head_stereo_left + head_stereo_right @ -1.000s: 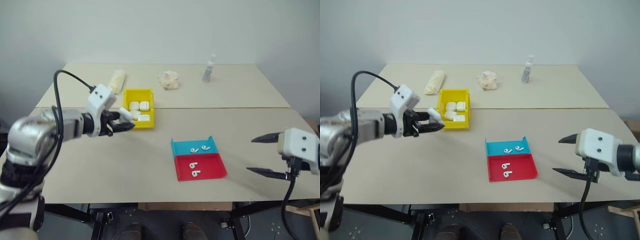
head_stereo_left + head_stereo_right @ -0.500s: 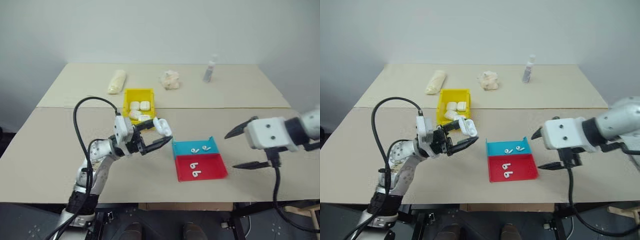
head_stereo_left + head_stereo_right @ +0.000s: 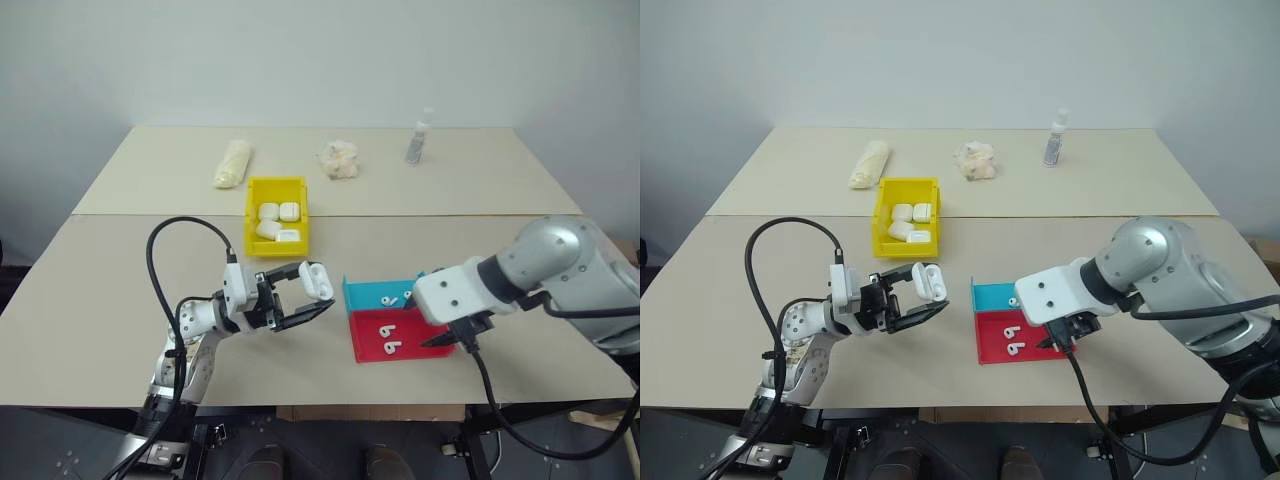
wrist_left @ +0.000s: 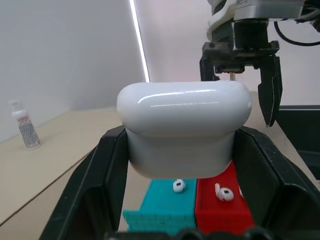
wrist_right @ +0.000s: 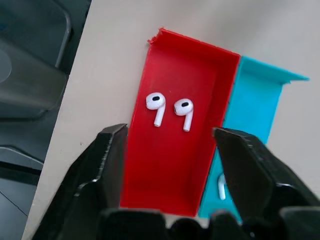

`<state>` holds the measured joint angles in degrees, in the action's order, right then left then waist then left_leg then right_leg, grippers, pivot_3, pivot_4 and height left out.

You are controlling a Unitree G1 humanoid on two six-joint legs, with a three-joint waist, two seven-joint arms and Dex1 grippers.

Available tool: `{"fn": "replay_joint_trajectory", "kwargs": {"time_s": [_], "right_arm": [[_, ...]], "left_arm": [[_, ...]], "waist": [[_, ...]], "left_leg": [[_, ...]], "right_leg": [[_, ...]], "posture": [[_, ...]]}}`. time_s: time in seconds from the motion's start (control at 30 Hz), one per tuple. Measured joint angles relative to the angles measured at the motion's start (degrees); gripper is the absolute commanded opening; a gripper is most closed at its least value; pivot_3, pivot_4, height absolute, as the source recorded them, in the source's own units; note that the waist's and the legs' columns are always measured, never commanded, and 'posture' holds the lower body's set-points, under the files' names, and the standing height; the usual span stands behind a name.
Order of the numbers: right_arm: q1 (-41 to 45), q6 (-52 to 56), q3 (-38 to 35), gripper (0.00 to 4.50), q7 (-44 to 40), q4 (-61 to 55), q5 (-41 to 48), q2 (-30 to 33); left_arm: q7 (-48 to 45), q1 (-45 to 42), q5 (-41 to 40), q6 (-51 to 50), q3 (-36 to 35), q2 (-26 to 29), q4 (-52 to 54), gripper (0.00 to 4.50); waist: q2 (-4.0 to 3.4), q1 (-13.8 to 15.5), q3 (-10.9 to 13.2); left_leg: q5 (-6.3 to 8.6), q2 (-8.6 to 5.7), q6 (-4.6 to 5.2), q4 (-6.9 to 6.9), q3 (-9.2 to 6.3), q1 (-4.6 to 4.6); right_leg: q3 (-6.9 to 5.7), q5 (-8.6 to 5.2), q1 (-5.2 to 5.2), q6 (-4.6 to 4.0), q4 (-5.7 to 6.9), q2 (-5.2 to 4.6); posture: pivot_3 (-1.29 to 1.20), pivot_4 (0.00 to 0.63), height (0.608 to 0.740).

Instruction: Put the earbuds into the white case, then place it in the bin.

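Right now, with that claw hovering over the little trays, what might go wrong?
The right gripper hangs open over the red tray, where two tiny earbuds lie side by side; it could pinch both, or flick one out. The light tray might slide or tip if a finger catches its wall. The left gripper holds the white case in the air beside the trays; its glossy shell might slip in the grip.

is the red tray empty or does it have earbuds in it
Not empty: two white earbuds lie side by side on the floor of the red tray.
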<state>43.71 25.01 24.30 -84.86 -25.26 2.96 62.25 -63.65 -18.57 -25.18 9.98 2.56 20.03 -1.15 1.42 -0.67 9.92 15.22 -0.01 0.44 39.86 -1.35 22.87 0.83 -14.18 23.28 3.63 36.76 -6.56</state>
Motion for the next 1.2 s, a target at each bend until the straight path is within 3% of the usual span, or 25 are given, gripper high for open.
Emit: {"fn": "replay_joint_trajectory", "kwargs": {"time_s": [0.13,0.23,0.3,1.2], "right_arm": [[0.0,0.9,2.1,3.2,0.8,-1.6,-2.8,-2.1],[-0.3,0.9,5.5,2.65,1.7,-1.0,-6.4,-4.7],[-0.7,0.5,6.8,2.06,1.7,-0.4,-8.0,-5.1],[-3.2,-8.1,10.7,2.06,2.4,6.5,-20.4,-12.3]], "left_arm": [[2.0,0.2,0.5,0.0,-0.4,-0.1,0.9,2.78],[3.1,0.4,1.1,0.1,-0.2,-0.2,1.2,2.78],[3.7,0.8,1.5,-0.2,0.0,-0.1,2.0,2.78],[8.7,2.6,3.7,-4.9,1.2,1.9,6.4,2.78]], "waist": [[-0.01,0.0,0.0],[-0.01,0.0,0.0],[-0.01,0.0,0.0],[-0.01,-0.1,0.0]], "left_leg": [[0.0,0.0,0.0,-0.01,-0.01,-0.02],[-0.01,0.0,-0.01,-0.01,0.0,-0.02],[-0.01,0.01,-0.01,-0.02,-0.01,-0.01],[-0.02,0.01,-0.03,-0.02,-0.01,-0.04]], "right_leg": [[-0.01,0.0,-0.01,0.0,0.0,0.01],[-0.01,0.0,0.0,0.0,0.01,0.02],[-0.01,0.0,0.01,0.0,0.0,0.02],[-0.01,0.0,-0.01,0.0,0.0,0.04]], "posture": [[0.0,0.15,0.74],[0.0,0.15,0.74],[0.0,0.15,0.74],[0.0,0.15,0.74]]}}
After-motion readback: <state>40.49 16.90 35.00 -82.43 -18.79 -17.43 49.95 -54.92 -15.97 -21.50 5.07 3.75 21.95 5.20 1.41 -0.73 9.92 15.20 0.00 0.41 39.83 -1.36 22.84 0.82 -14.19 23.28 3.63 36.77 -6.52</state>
